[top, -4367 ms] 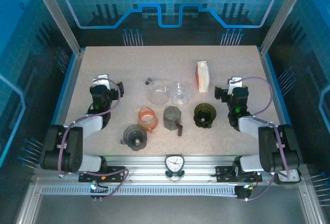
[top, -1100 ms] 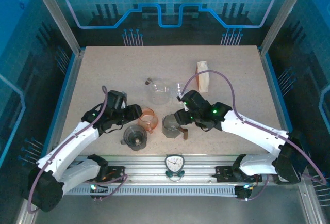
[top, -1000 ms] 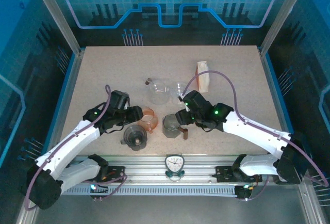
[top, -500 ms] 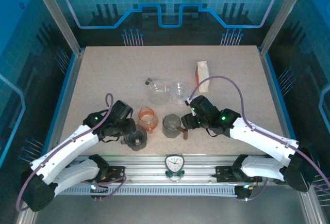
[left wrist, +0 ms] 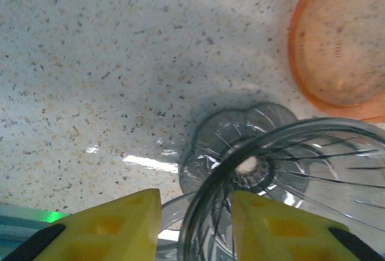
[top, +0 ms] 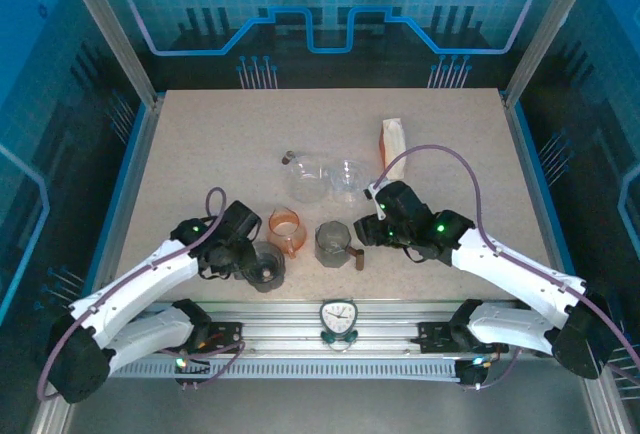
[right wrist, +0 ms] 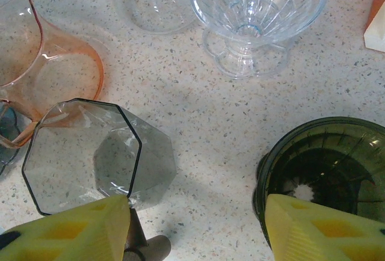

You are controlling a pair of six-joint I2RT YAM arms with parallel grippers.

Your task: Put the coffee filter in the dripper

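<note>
Bringing the left gripper (left wrist: 195, 207) away from the orange vessel (left wrist: 340, 47) and down onto the smoky grey dripper (left wrist: 252, 165) at the near edge of the worktop (left wrist: 90, 62), and narrowing it while arriving. Straddling the rim of this dripper now with the two yellow fingers (left wrist: 120, 228), seemingly one outside and one inside. Still standing apart, and not clearly pressing on the wall yet, so not calling it a grip.

Holding the right gripper (right wrist: 198, 213) still at the same time between the grey octagonal cup (right wrist: 84, 153) and the dark green dripper (right wrist: 328, 174). Keeping it spread wide, hanging over bare worktop between these two, carrying nothing.

Leaving the coffee filter (top: 393, 146) untouched. Lying at the far right of the worktop, just beyond the clear dripper (top: 348, 178), well apart from the left gripper, with a pale corner of it at the right edge of the right wrist view.

Judging from this: still preparing, not placing. Probably securing or shifting a dripper first with the left side, and freeing the right side for fetching the filter. Needing next a gentle, firm closing on the rim without tipping the light dripper, then reaching toward the filter.
</note>
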